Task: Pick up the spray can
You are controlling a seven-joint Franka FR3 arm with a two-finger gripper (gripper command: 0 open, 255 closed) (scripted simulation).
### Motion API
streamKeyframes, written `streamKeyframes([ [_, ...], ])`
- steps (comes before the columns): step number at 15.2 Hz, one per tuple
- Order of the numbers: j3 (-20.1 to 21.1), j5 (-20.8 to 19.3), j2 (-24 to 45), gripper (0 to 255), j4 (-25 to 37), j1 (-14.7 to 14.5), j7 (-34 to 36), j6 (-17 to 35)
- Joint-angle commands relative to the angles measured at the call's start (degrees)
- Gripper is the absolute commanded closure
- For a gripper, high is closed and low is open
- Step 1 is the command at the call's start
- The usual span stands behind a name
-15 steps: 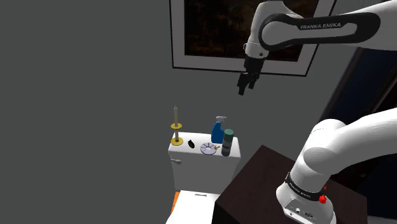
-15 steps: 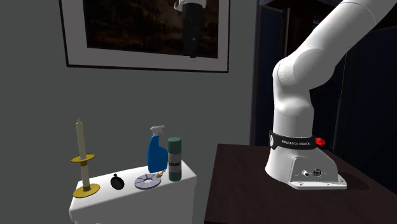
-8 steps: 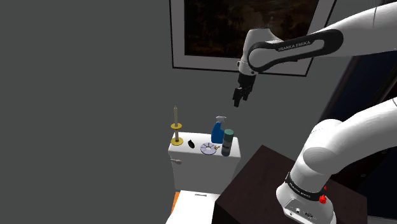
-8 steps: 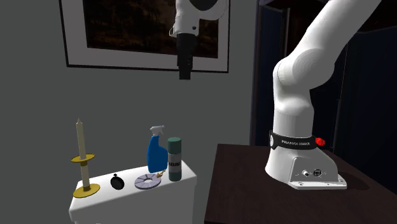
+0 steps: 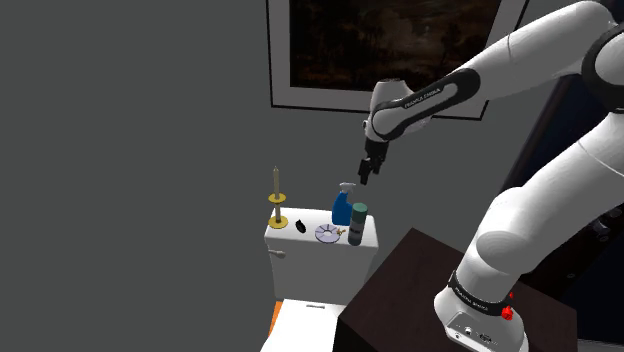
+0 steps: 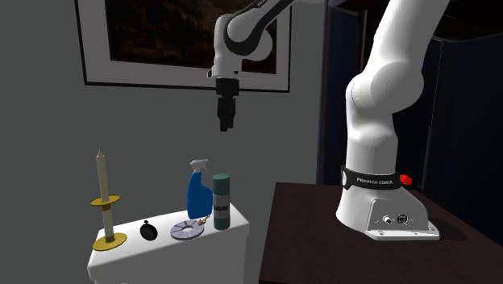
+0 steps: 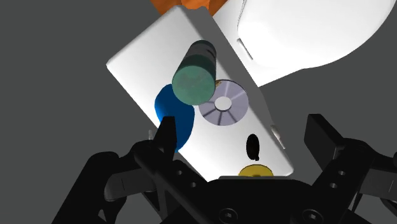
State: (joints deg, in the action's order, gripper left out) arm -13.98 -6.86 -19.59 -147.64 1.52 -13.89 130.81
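- Your pincer (image 6: 224, 123) hangs released in mid-air above the white toilet cistern (image 5: 300, 262), pointing down, its two black fingers (image 7: 167, 135) parted and clasping nothing
- The spray can (image 5: 359, 222), dark-bodied with a teal cap, stands upright on the cistern lid at the end nearest the robot's dark stand (image 5: 400, 282), well below the pincer and apart from it
- Just beside the can, on the shoulder view's left, stands a blue trigger bottle (image 5: 342, 207); you cannot tell whether the two touch
- In front of the pair a silver disc (image 5: 327, 233) lies flat on the lid, with a small black object (image 5: 299, 227) next along
- At the lid's other end a pale candle (image 6: 100, 173) rises from a gold holder (image 6: 110, 239)
- In the wrist view you look down on the can's teal cap, which sits nearer the finger that overlaps the blue bottle
- On the grey wall behind the arm hangs a dark picture in a white frame (image 6: 185, 83)
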Motion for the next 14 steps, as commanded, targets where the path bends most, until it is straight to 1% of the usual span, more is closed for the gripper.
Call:
streamKeyframes([
  [1,-1.23,0.58,4.37,0,-0.18,-0.19,-1.85,4.3],
  [5,-3.18,3.46,13.85,0,1.35,-0.79,-6.29,11.42],
  [8,-3.87,7.17,21.36,0,3.38,-0.93,-10.56,16.1],
  [12,-2.78,13.3,31.49,0,7.24,0.43,-16.93,21.12],
  [14,-2.3,13.99,32.66,0,7.44,0.83,-17.49,22.01],
])
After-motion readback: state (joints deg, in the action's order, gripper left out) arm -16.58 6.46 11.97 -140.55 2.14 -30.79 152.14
